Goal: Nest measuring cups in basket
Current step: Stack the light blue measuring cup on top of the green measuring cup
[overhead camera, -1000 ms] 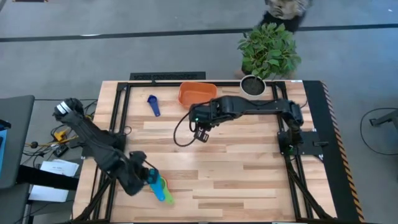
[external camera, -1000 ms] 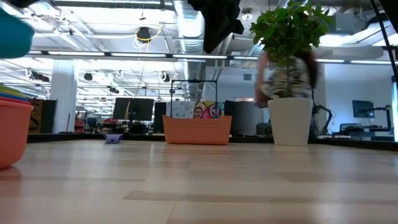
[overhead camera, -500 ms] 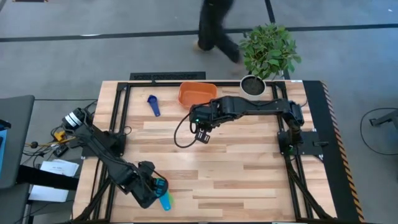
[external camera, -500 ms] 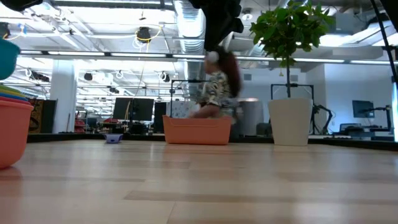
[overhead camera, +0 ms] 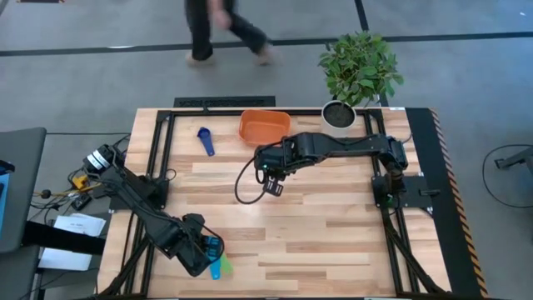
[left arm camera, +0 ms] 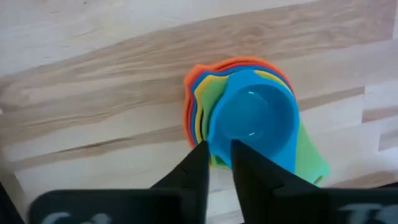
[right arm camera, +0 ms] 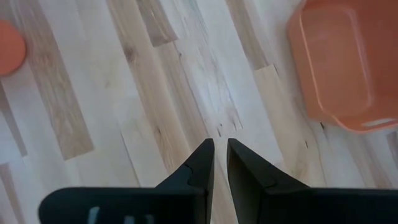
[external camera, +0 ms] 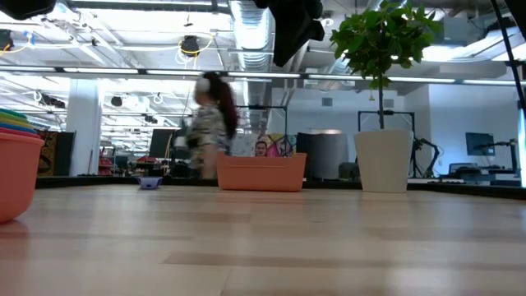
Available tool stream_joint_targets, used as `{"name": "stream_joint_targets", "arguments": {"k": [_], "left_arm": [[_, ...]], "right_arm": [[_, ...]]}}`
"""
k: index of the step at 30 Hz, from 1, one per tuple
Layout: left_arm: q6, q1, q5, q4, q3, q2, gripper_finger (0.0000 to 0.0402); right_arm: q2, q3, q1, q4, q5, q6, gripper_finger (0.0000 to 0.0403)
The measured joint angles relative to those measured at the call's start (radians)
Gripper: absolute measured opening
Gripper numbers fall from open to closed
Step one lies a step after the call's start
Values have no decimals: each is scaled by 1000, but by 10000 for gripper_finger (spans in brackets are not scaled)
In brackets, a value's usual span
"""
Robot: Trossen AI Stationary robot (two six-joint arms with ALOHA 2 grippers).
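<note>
Nested stack of measuring cups (overhead camera: 215,260) at table (overhead camera: 333,233) front-left, under left gripper (overhead camera: 208,250). Basket (overhead camera: 264,127) at back centre, lone measuring cup (overhead camera: 205,140) to its left, potted plant (overhead camera: 358,75) to its right. Right gripper (overhead camera: 273,185) just in front of basket.

Left gripper (overhead camera: 210,250) hangs low near the table's front-left, right gripper (overhead camera: 273,185) mid-table, both with fingers nearly together.

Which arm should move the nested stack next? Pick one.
Left. The left gripper sits right at the stacked measuring cups; the right gripper hangs mid-table beside the basket, far from them.
</note>
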Motion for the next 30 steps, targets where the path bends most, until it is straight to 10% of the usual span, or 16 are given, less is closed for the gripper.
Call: {"name": "stream_joint_targets", "arguments": {"k": [13, 30], "left_arm": [[100, -31, 73, 50, 0, -19, 117], [64, -195, 46, 286, -1, 67, 54]], "right_arm": [[0, 0, 0, -2, 1, 3, 65], [-9, -244, 191, 210, -160, 109, 52]]}}
